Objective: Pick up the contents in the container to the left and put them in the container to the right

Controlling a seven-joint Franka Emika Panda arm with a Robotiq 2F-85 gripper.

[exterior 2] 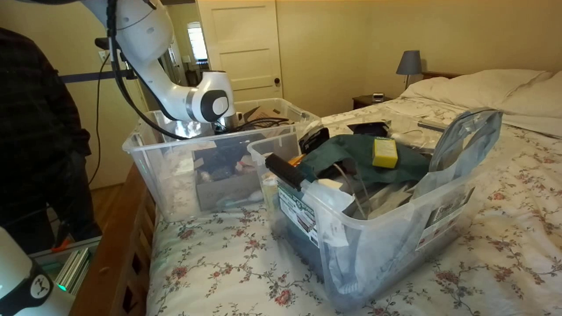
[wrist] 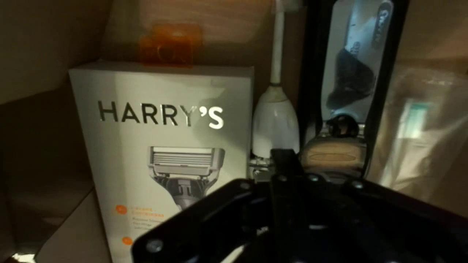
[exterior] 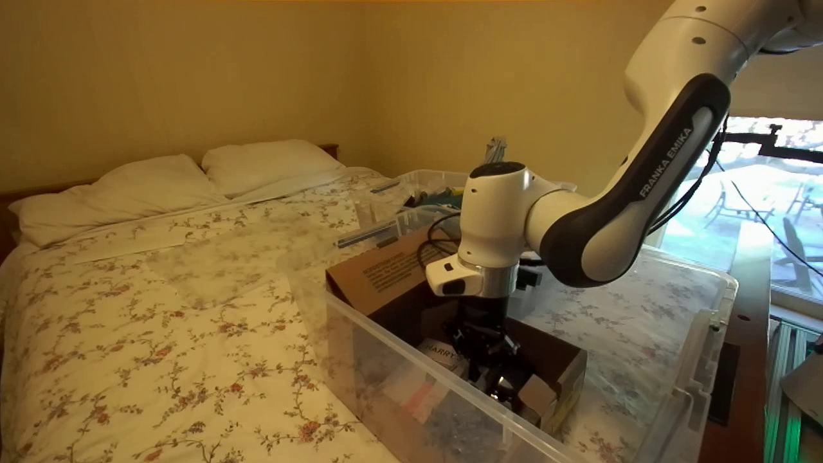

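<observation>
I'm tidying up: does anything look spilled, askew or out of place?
Yes: in an exterior view, a grey plastic bag stands well above the rim of its clear plastic bin, odd because the teal cloth and yellow box in there sit lower. I see nothing spilled.

Dim yellowish light, overexposed window (exterior: 771, 183), soft and shadowy wrist view.

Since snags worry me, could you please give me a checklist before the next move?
1. End effector inside the cardboard box: ok.
2. Jaws open for a grasp: not ok, shut.
3. Black-framed item in view: ok.
4. End effector clear of Harry's box: cannot tell, overlapping in wrist view.
5. Destination tub open on top: ok.
6. Low path over its rim: probably not ok, grey plastic stands above.
</observation>
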